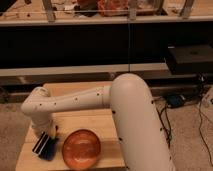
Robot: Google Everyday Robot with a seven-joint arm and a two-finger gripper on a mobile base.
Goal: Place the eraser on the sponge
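My gripper (45, 144) hangs from the white arm over the front left part of the small wooden table (107, 150), pointing down, just left of an orange bowl (81, 148). A dark block with pale lengthwise edges, which looks like the eraser (40, 144), sits at the gripper's tip. I cannot separate it clearly from the gripper. A dark bluish patch right below and beside it looks like the sponge (50, 152), mostly covered by the gripper.
The orange bowl stands at the table's front middle, close to the gripper. The white arm crosses above the table from the right. Dark shelves run behind, and cables lie on the floor at the right.
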